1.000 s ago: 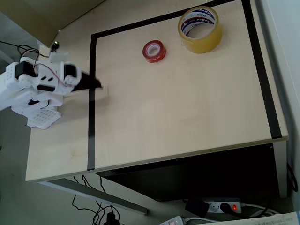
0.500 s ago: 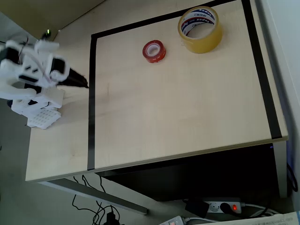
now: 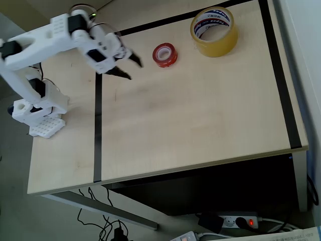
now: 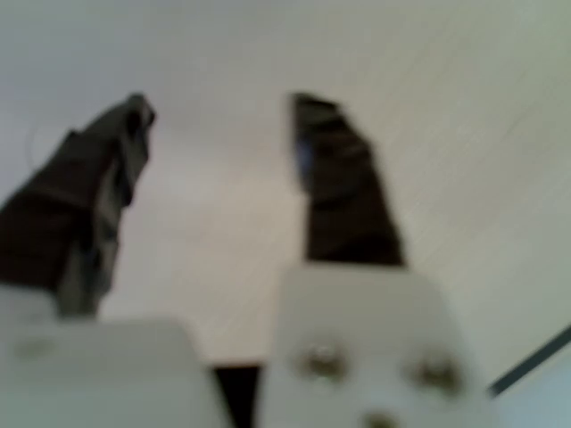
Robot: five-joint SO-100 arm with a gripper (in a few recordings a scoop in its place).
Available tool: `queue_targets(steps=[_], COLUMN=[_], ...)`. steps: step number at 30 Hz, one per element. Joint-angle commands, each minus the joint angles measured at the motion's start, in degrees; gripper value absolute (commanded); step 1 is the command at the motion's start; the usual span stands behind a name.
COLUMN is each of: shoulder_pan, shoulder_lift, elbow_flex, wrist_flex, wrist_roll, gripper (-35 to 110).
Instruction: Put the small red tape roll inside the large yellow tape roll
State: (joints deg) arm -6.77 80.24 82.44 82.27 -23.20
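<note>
Approach step. Overhead view: the gripper (image 3: 129, 69), jaws partly open and empty, hangs near the small red tape roll (image 3: 165, 54), on its left. The large yellow tape roll (image 3: 214, 31) stands to the red roll's right, apart from it. Judged next: advance, straddle the red roll's rim, close.

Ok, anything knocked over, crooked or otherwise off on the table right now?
Nothing stands out. The small red tape roll and the large yellow tape roll both lie flat, apart from each other, inside the black tape border. The gripper is open and empty.
</note>
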Motion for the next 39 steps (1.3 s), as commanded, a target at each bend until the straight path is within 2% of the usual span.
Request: queue_targets(steps=[1,9,17,30,39], shoulder_pan=[-4.13,-10.11,-10.2,-9.58,-9.84], shoulder_lift=[-3.16,-14.24,-22.68,-19.42,-20.48], elbow_flex=[-8.53,-18.72,-28.65,-28.48,-22.5], wrist_flex=[0.0,1.14,4.57,9.32,6.15], wrist_roll=[-2.64,-3.96,-3.78,-1.23,-0.18], gripper=[28,33,33,31,31])
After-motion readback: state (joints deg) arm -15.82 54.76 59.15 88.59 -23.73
